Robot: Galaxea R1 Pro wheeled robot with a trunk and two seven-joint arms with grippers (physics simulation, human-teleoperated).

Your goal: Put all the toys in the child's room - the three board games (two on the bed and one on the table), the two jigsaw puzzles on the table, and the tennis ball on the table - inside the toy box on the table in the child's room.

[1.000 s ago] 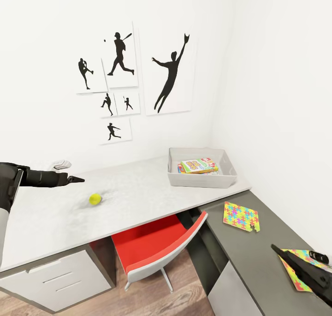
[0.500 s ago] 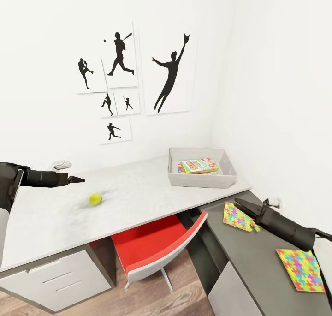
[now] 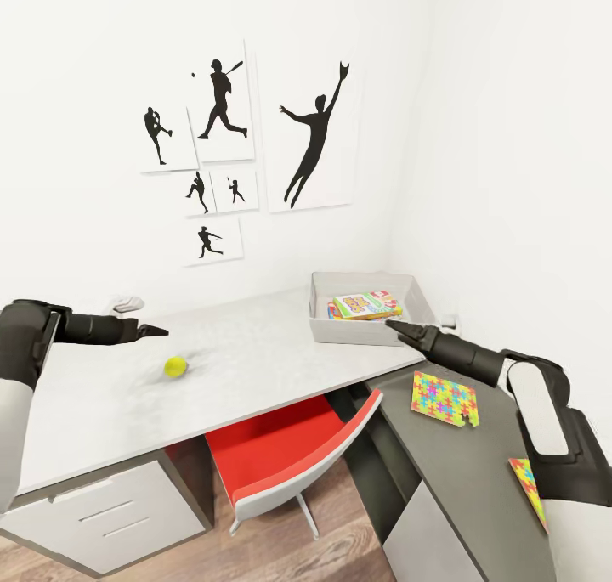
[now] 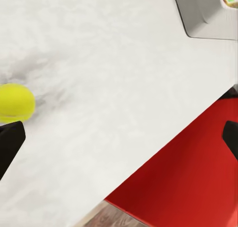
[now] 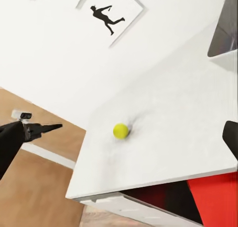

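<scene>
My left claw (image 3: 157, 330) hovers over light grey tabletop (image 3: 255, 357), fingers spread, gripping nothing. Tennis ball (image 3: 176, 366) sits on tabletop just beyond claw, apart from it. My right claw (image 3: 393, 326) reaches toward front wall of toy box (image 3: 371, 331); released or clenched, cannot tell. SKIP-BO board game (image 3: 366, 304) lies inside box. 1 jigsaw puzzle (image 3: 444, 398) flat on dark top, another (image 3: 529, 486) partly behind my right arm.

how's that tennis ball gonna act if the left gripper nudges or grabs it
The tennis ball is round and rests free on the flat table, so a nudge from the left gripper would probably roll it. It looks small and likely light. Its curved surface may squirt out of a two-finger pinch unless gripped centrally.
</scene>
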